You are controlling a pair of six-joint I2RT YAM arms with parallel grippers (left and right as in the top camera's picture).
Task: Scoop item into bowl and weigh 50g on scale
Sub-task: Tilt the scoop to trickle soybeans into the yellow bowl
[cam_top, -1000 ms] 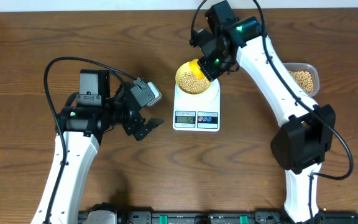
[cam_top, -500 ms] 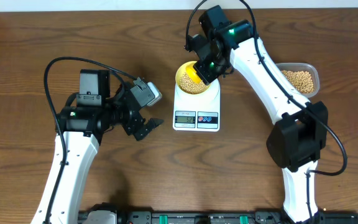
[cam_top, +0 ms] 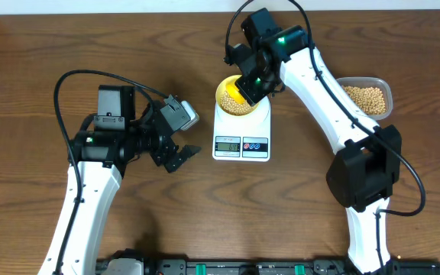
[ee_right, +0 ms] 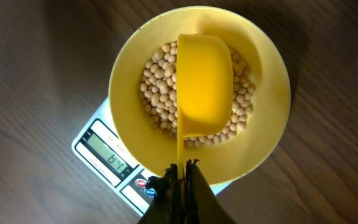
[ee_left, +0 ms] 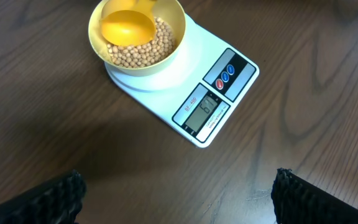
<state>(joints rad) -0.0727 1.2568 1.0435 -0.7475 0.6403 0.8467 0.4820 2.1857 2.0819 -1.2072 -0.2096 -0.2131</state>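
The pale-yellow bowl (cam_top: 224, 100) stands on the white scale (cam_top: 241, 136), partly filled with tan beans (ee_right: 157, 81). My right gripper (ee_right: 182, 168) is shut on the thin handle of a yellow scoop (ee_right: 202, 84). The scoop's cup hangs inside the bowl (ee_right: 272, 118) over the beans, with no beans showing in it. The scale's display (ee_right: 107, 155) seems to read 64. My left gripper (ee_left: 179, 205) is open and holds nothing, well above bare wood to the left of the scale (ee_left: 191, 68). In its view the bowl (ee_left: 142, 67) and scoop (ee_left: 127, 26) sit at the top.
A clear plastic tub (cam_top: 367, 97) holding more beans sits at the right, behind my right arm. My left gripper (cam_top: 180, 155) hovers left of the scale. Cables loop over the left arm.
My right gripper has moved the scoop only slightly in the bowl. The left arm has not moved.
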